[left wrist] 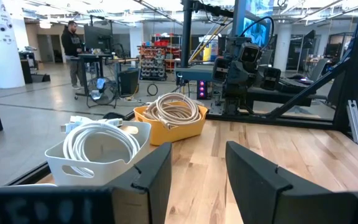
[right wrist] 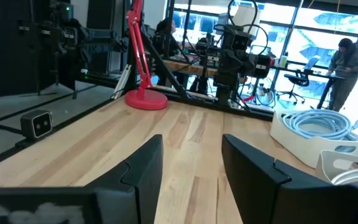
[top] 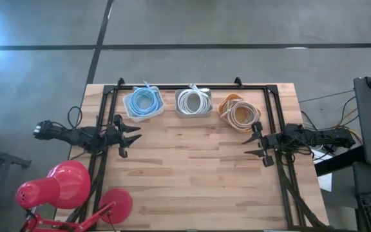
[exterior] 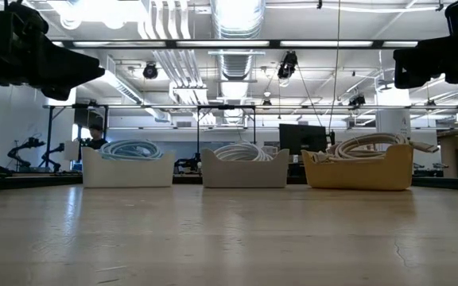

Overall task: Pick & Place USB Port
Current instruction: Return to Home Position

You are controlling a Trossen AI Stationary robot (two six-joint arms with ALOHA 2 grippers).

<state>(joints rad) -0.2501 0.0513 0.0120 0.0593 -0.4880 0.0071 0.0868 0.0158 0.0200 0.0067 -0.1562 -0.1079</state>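
Three small bins stand in a row along the table's far edge, each resting on its base. The left white bin (top: 144, 103) holds a coiled blue cable. The middle white bin (top: 193, 102) holds a white cable, and the orange bin (top: 238, 112) holds a beige one. My left gripper (top: 133, 137) hovers open at the table's left side, below the blue bin. My right gripper (top: 252, 146) hovers open at the right side, just near of the orange bin. Neither touches anything. No separate USB port shows.
A red desk lamp (top: 69, 187) stands at the table's near left corner. A black frame (top: 192, 86) runs along the far edge and both sides. Bare wood (top: 192, 167) fills the middle and near part. People stand in the room beyond.
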